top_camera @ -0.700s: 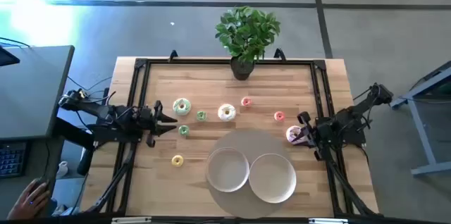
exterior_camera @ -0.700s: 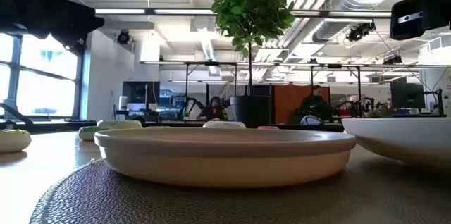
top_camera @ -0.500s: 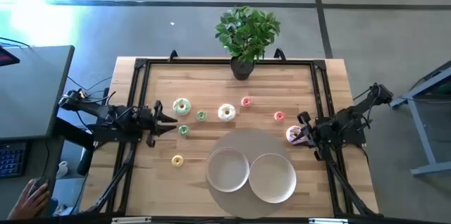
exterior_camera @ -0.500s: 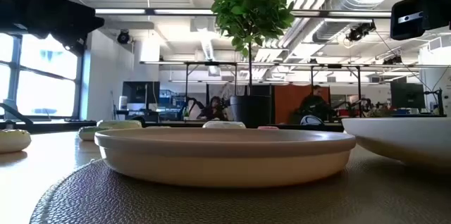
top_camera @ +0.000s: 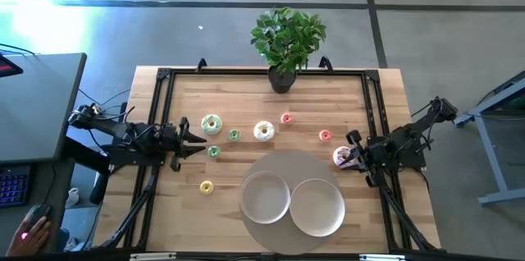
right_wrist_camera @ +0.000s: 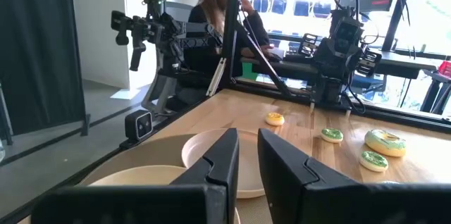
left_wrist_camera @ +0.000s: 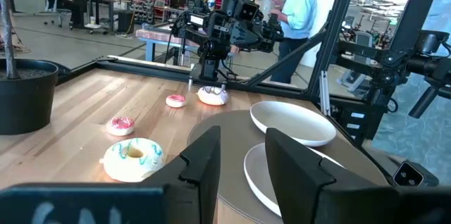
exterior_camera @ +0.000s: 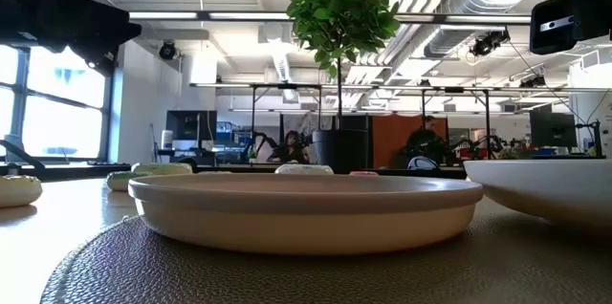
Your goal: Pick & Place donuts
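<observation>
Eight donuts lie flat on the wooden table. In the high view they are the green-iced donut (top_camera: 211, 124), white-iced donut (top_camera: 263, 131), pink-iced donut (top_camera: 341, 157), two tiny green ones (top_camera: 235, 135) (top_camera: 214, 152), two tiny pink-red ones (top_camera: 285, 118) (top_camera: 325, 135) and a tiny yellow one (top_camera: 206, 186). My left gripper (top_camera: 197, 139) (left_wrist_camera: 243, 139) hovers at the table's left side beside the green-iced donut, open with a narrow gap. My right gripper (top_camera: 353, 153) (right_wrist_camera: 246, 139) hovers at the right side beside the pink-iced donut (left_wrist_camera: 213, 95), open by a narrow gap too.
Two white bowls (top_camera: 264, 197) (top_camera: 317, 207) stand on a round grey mat (top_camera: 287, 161) at the near middle. A potted plant (top_camera: 281, 76) stands at the far edge. A black frame (top_camera: 161, 113) runs along the table's sides. A person's hand (top_camera: 31, 232) shows at the near left, off the table.
</observation>
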Tool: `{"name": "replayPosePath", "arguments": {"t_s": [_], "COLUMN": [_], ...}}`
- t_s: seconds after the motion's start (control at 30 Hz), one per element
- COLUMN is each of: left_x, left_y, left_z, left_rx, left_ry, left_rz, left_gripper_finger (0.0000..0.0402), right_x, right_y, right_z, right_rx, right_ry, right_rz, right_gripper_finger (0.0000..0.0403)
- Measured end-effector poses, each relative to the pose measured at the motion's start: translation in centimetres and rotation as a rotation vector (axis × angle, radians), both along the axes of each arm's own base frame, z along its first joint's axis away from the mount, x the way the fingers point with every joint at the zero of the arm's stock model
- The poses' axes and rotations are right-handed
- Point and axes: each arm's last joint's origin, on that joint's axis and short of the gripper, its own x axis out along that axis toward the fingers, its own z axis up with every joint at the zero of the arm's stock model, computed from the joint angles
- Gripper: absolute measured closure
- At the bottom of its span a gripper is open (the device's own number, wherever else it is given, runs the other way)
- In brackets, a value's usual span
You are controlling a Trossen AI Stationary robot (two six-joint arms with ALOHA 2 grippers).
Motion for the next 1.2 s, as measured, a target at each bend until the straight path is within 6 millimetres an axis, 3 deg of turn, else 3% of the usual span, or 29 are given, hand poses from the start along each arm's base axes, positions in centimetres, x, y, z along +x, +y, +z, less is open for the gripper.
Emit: {"name": "replayPosePath", "arguments": {"t_s": [1.2], "left_x": [0.0], "left_y": [0.0], "left_z": [0.0], "left_rx": [0.0], "left_ry": [0.0], "left_rz": [0.0], "left_gripper_finger": [0.0289], "right_x": [0.0], "right_y": [0.0], "right_z": [0.01], "right_rx": [0.0], "right_ry": [0.0], "right_rz": [0.0], "right_gripper_finger": [0.0351]}}
